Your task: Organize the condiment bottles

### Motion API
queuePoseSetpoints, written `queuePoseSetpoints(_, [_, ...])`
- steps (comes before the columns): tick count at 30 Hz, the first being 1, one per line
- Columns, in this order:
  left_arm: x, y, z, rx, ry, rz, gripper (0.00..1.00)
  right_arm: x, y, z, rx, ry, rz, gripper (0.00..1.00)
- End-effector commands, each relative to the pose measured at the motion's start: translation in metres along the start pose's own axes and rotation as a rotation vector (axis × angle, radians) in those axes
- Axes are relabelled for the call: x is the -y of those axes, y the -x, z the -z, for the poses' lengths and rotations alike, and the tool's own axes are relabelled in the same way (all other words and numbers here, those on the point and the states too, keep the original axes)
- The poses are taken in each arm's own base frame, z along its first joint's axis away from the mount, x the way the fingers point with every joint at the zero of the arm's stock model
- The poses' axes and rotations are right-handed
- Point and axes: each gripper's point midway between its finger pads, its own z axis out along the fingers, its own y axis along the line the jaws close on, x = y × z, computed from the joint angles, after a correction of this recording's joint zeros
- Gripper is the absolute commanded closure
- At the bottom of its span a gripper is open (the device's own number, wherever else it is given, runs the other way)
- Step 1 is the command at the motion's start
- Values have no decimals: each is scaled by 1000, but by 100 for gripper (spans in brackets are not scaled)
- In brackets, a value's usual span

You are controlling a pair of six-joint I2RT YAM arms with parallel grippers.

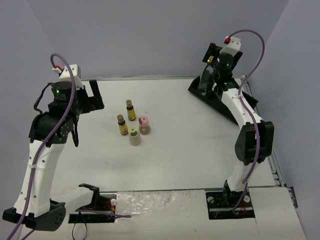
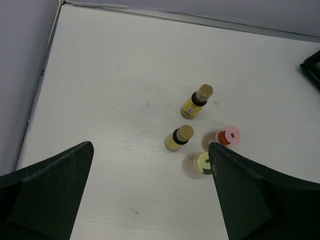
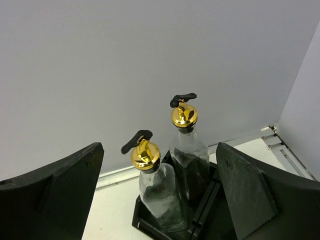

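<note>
2 glass bottles [image 3: 157, 190] stood in tray [image 3: 142, 220], right gripper [image 3: 160, 147] spread wide, empty. 2 amber bottles [image 2: 179, 138], 1 pink-cap [image 2: 227, 136], 1 cream-cap [image 2: 200, 164] sat on table [image 2: 125, 75]; left gripper [image 2: 150, 150] likewise spread, empty.

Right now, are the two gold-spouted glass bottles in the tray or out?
In: the nearer glass bottle and farther glass bottle stand upright inside the black tray.

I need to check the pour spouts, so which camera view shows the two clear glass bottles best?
The right wrist view: the nearer glass bottle and the farther glass bottle stand upright in the black tray, spouts plainly seen. In the top view the right arm hides them almost wholly. The left wrist view shows neither bottle.
</note>
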Motion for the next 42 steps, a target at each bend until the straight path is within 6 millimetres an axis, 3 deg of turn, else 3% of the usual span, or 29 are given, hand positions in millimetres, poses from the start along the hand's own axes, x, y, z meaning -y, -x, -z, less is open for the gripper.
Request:
queuePoseSetpoints(1, [4, 21, 10, 90, -31, 56, 3, -18, 122, 40, 191, 91, -115, 7])
queuePoseSetpoints(6, [2, 20, 13, 91, -28, 59, 3, -32, 137, 58, 156, 176, -133, 6])
queuePoseSetpoints(9, [1, 17, 13, 85, -21, 58, 3, -60, 137, 73, 100, 331, -153, 5])
queuePoseSetpoints(12, [-1, 14, 13, 85, -17, 67, 3, -121, 102, 113, -56, 549, -173, 3])
queuePoseSetpoints(15, [-1, 11, 14, 78, -18, 74, 3, -175, 43, 164, -234, 671, -120, 2])
queuePoseSetpoints(17, [-1, 10, 17, 77, -21, 78, 3, -198, 6, 192, -323, 717, -94, 2])
queuePoseSetpoints(19, [-3, 9, 20, 77, -14, 77, 3, -208, -33, 213, -411, 726, -68, 2])
queuePoseSetpoints(22, [-7, 8, 23, 78, -4, 73, 3, -217, -74, 237, -495, 737, -11, 3])
queuePoseSetpoints(25, [-8, 7, 25, 73, 2, 69, 3, -216, -107, 247, -560, 712, 33, 3])
queuePoseSetpoints(31, [-10, 6, 26, 72, 7, 69, 3, -221, -157, 263, -659, 720, 99, 2])
queuePoseSetpoints(42, [-13, 3, 28, 65, 21, 59, 3, -256, -210, 280, -711, 741, 170, 2])
